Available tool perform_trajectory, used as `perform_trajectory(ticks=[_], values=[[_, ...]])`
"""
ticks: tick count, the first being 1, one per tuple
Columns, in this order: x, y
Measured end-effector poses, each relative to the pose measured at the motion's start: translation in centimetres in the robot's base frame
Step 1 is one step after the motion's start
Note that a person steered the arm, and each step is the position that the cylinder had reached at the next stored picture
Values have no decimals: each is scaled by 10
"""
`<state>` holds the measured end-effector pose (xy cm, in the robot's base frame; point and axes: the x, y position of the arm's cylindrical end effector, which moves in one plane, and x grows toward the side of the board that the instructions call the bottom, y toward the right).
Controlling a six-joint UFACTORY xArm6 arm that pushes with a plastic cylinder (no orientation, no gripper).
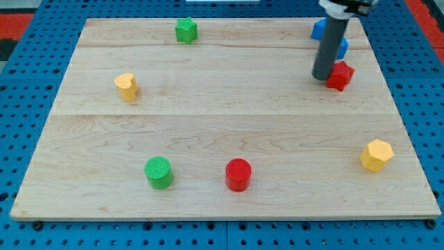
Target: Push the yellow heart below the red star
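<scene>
Eight blocks sit scattered on the wooden board (222,118) as I watch my tip (322,77) rest at the far right, just left of the red star (340,75) and touching or nearly touching it. Two blue blocks lie just beyond, partly hidden behind the rod, their shapes unclear. The yellow heart (126,86) stands well apart at the left side of the board, about level with the star. A green star (186,30) sits at the far edge, left of centre. Near the front, a green cylinder (159,172) and a red cylinder (238,173) stand side by side but apart, and a yellow hexagon (377,154) sits at the near right. My arm carries no jaws, only the rod.
</scene>
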<state>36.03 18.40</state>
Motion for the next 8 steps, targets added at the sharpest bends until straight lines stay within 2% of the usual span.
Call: perform_trajectory(ticks=[1, 2, 3, 4, 5, 6, 7, 8], values=[[38, -42], [108, -117], [134, -233], [133, -366], [81, -446], [16, -463], [-21, -411], [13, -391]])
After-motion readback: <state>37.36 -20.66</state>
